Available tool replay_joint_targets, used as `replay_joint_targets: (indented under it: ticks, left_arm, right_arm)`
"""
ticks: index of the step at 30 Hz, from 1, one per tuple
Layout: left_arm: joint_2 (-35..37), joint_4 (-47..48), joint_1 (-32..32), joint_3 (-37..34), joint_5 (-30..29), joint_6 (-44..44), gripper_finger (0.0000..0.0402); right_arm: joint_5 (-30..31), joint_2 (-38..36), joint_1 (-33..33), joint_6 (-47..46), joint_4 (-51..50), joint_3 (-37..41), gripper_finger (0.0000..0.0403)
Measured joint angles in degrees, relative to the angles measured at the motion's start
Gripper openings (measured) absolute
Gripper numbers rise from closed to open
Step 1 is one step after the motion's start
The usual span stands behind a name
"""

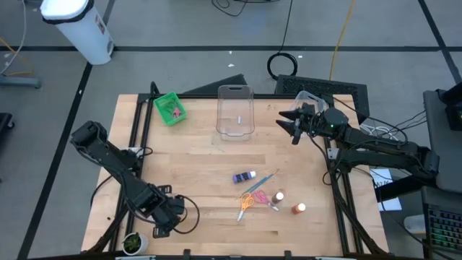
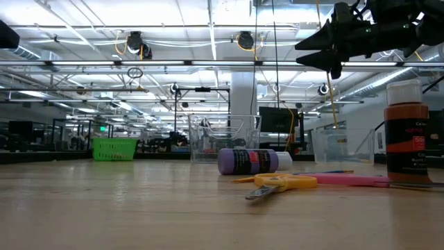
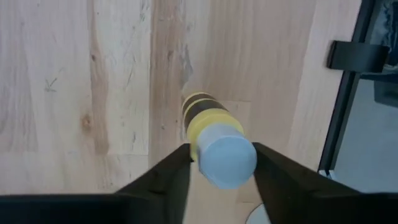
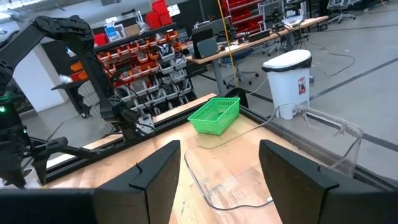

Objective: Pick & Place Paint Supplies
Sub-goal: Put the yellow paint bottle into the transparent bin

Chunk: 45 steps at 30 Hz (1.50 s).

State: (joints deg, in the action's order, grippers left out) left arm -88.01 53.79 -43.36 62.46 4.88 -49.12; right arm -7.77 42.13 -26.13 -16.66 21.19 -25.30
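Left gripper jaws closing on yellow bottle; right gripper jaws wide; two scissors.

We see the left arm folded low over the table's near left corner, its left gripper with a finger set on each side of a small capped bottle. The right arm reaches in from the right, the right gripper raised, fingers parted and empty.
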Motion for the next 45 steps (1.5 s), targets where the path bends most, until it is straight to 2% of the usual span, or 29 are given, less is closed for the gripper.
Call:
replay_joint_targets:
  ticks: [3, 8, 13, 18, 24, 30, 34, 36, 40, 45]
  left_arm:
    - [0.11, -0.57, 1.23, 0.0, -0.15, 0.73, 0.0116]
    - [0.09, -1.32, 4.45, 0.0, -0.56, 3.22, 0.0116]
    - [0.77, -3.03, 9.94, 0.71, -4.89, 9.38, 0.0116]
    - [2.27, -3.09, 17.3, 5.83, -11.9, 15.05, 0.0116]
    - [1.94, -3.8, 27.4, 14.95, -17.62, 31.39, 0.0116]
    - [1.84, -5.97, 37.73, 20.86, -17.03, 40.08, 0.0116]
    - [1.79, -6.8, 42.05, 21.31, -16.24, 42.36, 0.0116]
    - [1.79, -7.81, 43.45, 21.33, -14.85, 42.85, 0.0116]
    - [1.77, -10.05, 44.73, 21.33, -13.68, 43.31, 0.0116]
    - [1.77, -10.48, 44.79, 21.33, -13.43, 45.02, 0.0116]
  right_arm:
    - [0.0, 0.0, 0.0, -0.63, 0.0, 0.0, 0.021]
    - [0.0, 0.0, 0.0, -0.63, 0.02, 0.0, 0.021]
    - [0.0, -0.02, 0.0, -0.63, 0.44, 0.0, 0.021]
    - [0.0, 0.03, 0.0, -0.63, 1.22, 0.0, 0.021]
    - [0.09, 3.6, 4.88, 2.78, 6.45, -0.02, 0.021]
    - [0.42, 11.83, 12.58, 9.14, 16.02, -0.34, 0.021]
    - [7.55, 20.0, 15.39, 12.95, 19.83, -3.21, 0.0212]
    - [9.02, 25.26, 15.78, 13.2, 22.36, -4.76, 0.0217]
    - [5.68, 35.58, 16.24, 15.55, 25.55, -9.04, 0.0235]
    - [3.62, 43.29, 16.06, 18.09, 25.52, -15.67, 0.0259]
